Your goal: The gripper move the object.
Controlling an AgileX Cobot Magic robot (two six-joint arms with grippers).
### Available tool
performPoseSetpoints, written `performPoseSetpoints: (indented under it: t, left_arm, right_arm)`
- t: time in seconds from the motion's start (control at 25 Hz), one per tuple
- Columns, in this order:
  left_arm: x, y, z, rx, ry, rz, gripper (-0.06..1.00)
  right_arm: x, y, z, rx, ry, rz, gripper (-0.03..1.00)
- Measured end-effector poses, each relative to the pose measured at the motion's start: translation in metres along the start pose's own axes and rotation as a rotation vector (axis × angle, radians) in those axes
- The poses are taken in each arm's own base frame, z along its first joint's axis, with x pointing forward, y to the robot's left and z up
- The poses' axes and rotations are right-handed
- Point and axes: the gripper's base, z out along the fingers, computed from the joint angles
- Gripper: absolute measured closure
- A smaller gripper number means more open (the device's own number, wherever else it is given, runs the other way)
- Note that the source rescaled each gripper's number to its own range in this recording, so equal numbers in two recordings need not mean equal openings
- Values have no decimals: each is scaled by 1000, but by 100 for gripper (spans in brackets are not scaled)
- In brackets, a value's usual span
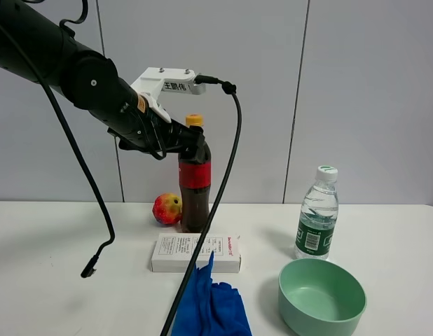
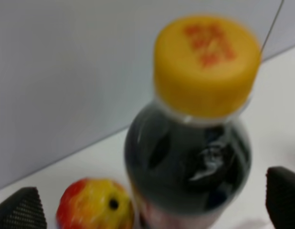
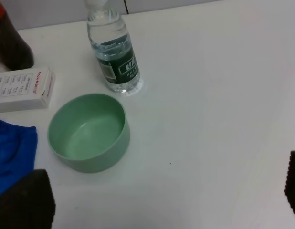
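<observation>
The cola bottle, with dark liquid, a red label and a yellow-orange cap, stands upright at the back middle of the white table. My left gripper is at the bottle's shoulder, just under the cap. In the left wrist view the bottle sits between the wide-apart black fingertips of the left gripper, with gaps on both sides. My right gripper is open and empty above the right of the table; it does not show in the exterior view. The bottle's base shows in the right wrist view.
A red-yellow apple lies left of the cola bottle. A white box lies in front of it, a blue cloth nearer still. A green bowl and a green-labelled water bottle stand at the right. A black cable hangs across the white box.
</observation>
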Motion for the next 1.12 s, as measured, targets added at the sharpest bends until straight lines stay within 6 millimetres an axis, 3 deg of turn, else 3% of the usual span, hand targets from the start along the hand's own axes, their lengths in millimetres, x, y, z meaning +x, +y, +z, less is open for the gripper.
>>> performPoseSetpoints:
  t: [0.12, 0.28, 0.4, 0.52, 0.76, 1.12]
  left_arm:
    - [-5, 1, -17, -20, 50, 22, 11]
    - [-24, 0, -54, -19, 36, 76, 11]
    - [-41, 2, -91, -24, -17, 85, 11]
    - [-46, 14, -127, -46, -73, 63, 11]
    - [-17, 44, -196, -113, -84, -20, 11]
    - [21, 63, -298, -220, -140, -96, 11]
  right_arm:
    - [0, 0, 0, 0, 0, 0, -3]
    - [0, 0, 0, 0, 0, 0, -3]
    - [0, 0, 0, 0, 0, 0, -3]
    - [0, 0, 0, 0, 0, 0, -3]
    - [0, 0, 0, 0, 0, 0, -3]
    - [0, 0, 0, 0, 0, 0, -3]
